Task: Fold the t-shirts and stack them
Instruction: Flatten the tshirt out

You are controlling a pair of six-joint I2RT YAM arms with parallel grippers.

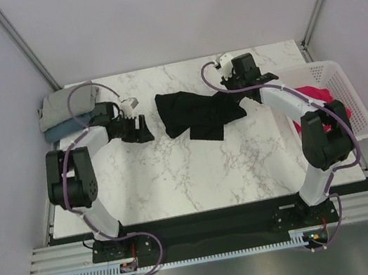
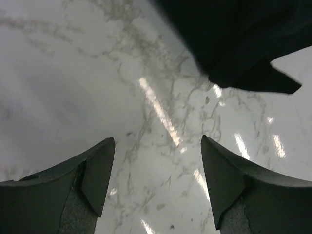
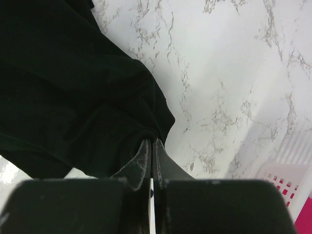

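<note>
Between the tips of your right gripper [image 3: 151, 144], a bunched fold of the black t-shirt [image 3: 63, 87] is pinched; the jaws are pressed together with only a sliver of light between them lower down. Your left gripper [image 2: 157, 140] stands wide over bare marble with nothing between its fingers. A corner of the black t-shirt lies ahead of it, apart from both fingertips.

From above, you see the black t-shirt crumpled and spread unevenly at the middle of the far half of the marble table [image 1: 197, 171], between the two grippers. The tabletop is white with grey veins and glossy enough to throw back streaks of light. Pale walls [image 1: 169, 12] close it in on three sides, with slanted metal posts [image 1: 21, 41] at the far corners.

At the far left corner, the grey t-shirt [image 1: 64, 105] lies folded on the dusty blue t-shirt [image 1: 60, 131], whose edge shows beneath it. Off the right edge sits the white mesh basket [image 1: 353, 104], with the pink-red t-shirt [image 1: 316, 96] heaped inside.

Your right arm covers part of the pink-red t-shirt and the basket's near wall. You cannot make out the black t-shirt's small tag in any view, and its folds merge into one dark mass.
</note>
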